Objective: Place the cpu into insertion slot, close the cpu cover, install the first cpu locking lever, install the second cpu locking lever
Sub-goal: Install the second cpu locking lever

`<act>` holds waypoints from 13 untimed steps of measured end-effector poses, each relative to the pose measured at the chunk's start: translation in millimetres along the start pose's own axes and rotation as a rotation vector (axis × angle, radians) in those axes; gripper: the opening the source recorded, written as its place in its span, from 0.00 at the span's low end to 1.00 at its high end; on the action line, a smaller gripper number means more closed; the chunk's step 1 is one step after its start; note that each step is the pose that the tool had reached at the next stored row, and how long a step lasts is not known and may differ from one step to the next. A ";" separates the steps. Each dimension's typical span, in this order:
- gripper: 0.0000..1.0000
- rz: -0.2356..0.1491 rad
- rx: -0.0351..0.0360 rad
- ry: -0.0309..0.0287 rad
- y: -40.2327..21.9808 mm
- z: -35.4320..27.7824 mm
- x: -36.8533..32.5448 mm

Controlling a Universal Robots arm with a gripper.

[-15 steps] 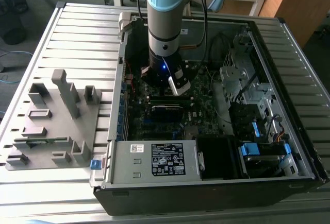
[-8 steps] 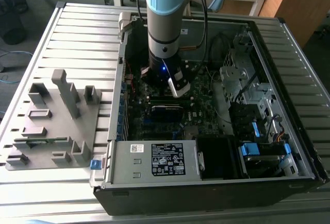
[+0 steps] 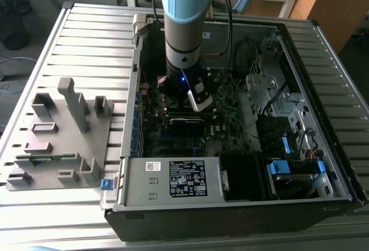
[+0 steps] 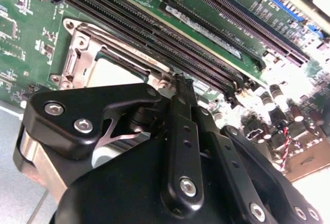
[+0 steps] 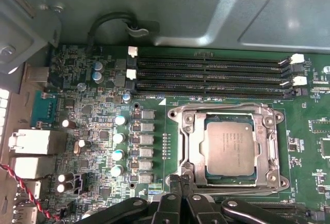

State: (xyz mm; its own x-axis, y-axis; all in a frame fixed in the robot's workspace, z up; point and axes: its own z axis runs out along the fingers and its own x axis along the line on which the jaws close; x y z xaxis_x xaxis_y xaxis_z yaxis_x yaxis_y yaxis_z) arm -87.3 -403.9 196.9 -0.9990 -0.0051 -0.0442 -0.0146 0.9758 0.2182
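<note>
The cpu (image 5: 231,148), a square chip with a dull silver top, lies flat in the insertion slot (image 5: 177,115) on the green board. The cpu cover (image 5: 193,147), a silvery frame, lies down around the chip's edges. Thin metal lever rods run along the socket's sides; I cannot tell whether they are latched. My gripper (image 5: 180,182) is shut, its black fingers pressed together with nothing visible between them, tips at the socket's edge near one corner. In the second wrist view the gripper (image 4: 181,82) stands just beside the cpu cover (image 4: 82,44). In the exterior view the gripper (image 3: 199,101) hangs inside the open computer case.
Long black memory slots (image 5: 206,74) run beside the socket, with capacitors (image 5: 118,139) on its other side. The case's metal walls, a power supply box (image 3: 173,179) and a drive cage (image 3: 271,89) hem in the board. A grey parts rack (image 3: 57,135) stands at the exterior view's left.
</note>
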 end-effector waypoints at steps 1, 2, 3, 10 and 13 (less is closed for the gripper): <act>0.11 0.000 -0.0030 0.0000 -0.6 0.1 0.2; 0.11 0.000 -0.0066 -0.0002 -1.3 0.3 0.4; 0.11 0.000 -0.0095 -0.0002 -1.8 0.4 0.6; 0.11 0.001 -0.0257 -0.0004 -4.7 1.7 2.8; 0.11 0.001 -0.0276 -0.0006 -5.4 2.5 4.5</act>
State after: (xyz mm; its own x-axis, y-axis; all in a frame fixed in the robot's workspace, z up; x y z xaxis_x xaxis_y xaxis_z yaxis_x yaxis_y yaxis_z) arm -91.6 -408.6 193.0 -0.9990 -0.0038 -0.0445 -0.0146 0.9694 0.2451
